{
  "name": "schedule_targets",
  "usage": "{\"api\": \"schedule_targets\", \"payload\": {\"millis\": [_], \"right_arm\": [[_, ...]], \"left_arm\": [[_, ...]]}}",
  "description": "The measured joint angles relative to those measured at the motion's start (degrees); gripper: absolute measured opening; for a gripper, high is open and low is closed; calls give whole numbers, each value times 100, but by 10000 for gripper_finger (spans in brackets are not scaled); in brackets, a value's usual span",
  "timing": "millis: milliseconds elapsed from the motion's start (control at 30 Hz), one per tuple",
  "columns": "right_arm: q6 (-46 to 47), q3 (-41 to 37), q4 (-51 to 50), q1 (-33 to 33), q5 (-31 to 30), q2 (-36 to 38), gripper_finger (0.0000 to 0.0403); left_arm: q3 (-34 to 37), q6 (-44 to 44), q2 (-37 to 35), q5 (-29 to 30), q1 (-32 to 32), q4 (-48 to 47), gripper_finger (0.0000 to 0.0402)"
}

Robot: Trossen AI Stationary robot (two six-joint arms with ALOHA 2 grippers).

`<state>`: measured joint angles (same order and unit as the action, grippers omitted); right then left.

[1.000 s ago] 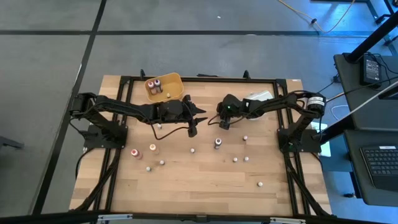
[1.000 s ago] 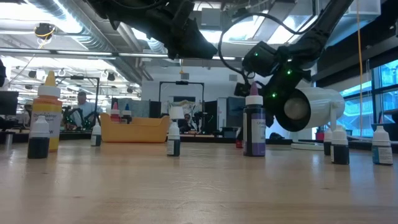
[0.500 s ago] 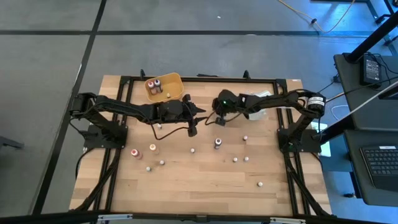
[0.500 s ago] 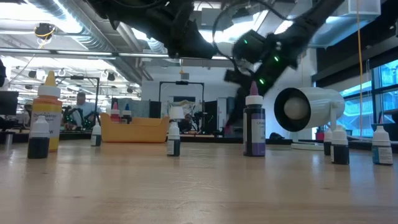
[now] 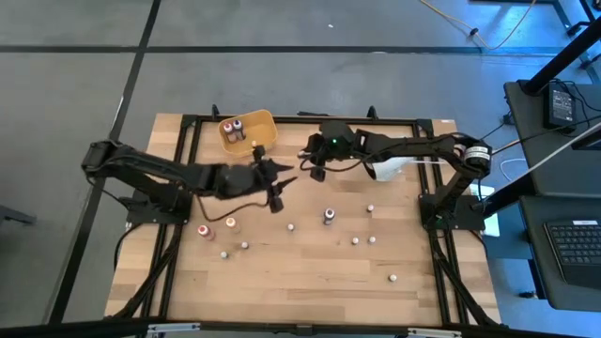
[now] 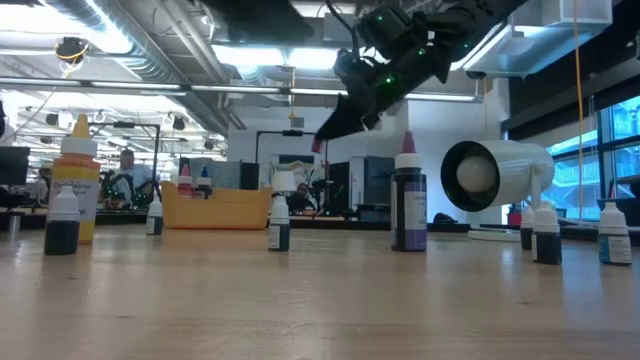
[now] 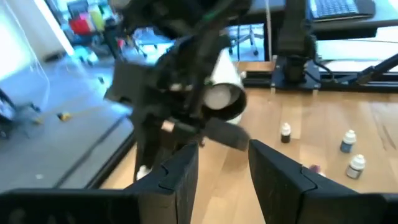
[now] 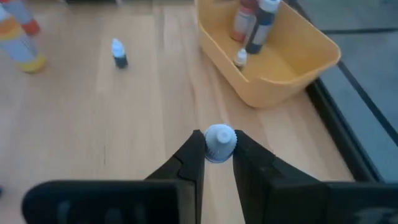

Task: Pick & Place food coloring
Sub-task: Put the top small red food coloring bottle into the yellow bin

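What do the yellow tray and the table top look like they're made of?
Yellow tray: probably moulded plastic, judging by its smooth, even colour, rounded rim and slight sheen. Table top: looks like pale wood planks with visible grain and seams and a matt finish; it could be a laminate.

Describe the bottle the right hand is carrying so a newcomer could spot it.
Start at the yellow-orange plastic tray at the wooden table's far edge. Just short of it, the right hand hangs above the table, shut on a tiny pale-capped bottle. It is the only bottle off the table.
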<state>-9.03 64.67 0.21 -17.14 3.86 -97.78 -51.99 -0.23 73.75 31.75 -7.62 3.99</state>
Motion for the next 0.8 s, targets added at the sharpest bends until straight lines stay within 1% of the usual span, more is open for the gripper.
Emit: {"api": "schedule_targets", "payload": {"millis": [100, 167, 267, 367, 467, 567, 733, 800], "right_arm": [[8, -1, 340, 4, 503, -84, 67], [157, -1, 642, 17, 858, -233, 67], [318, -1, 1191, 52, 951, -590, 68], [411, -1, 1685, 54, 953, -1028, 68], [429, 182, 1684, 48, 936, -1459, 68], [422, 625, 1333, 50, 935, -1801, 68], [145, 1374, 377, 52, 933, -2324, 68], [96, 1659, 208, 52, 825, -2492, 68]], "left_arm": [[2, 294, -1, 645, -461, 191, 134], [2, 587, -9, 1053, -655, 381, 132], [2, 737, -8, 1470, -791, 487, 133], [2, 702, -8, 1526, -802, 477, 135], [2, 703, -8, 1526, -793, 473, 136], [2, 702, -8, 1521, -798, 405, 137], [2, 701, -5, 1486, -798, 350, 135], [2, 701, -3, 1477, -798, 348, 133]]}}
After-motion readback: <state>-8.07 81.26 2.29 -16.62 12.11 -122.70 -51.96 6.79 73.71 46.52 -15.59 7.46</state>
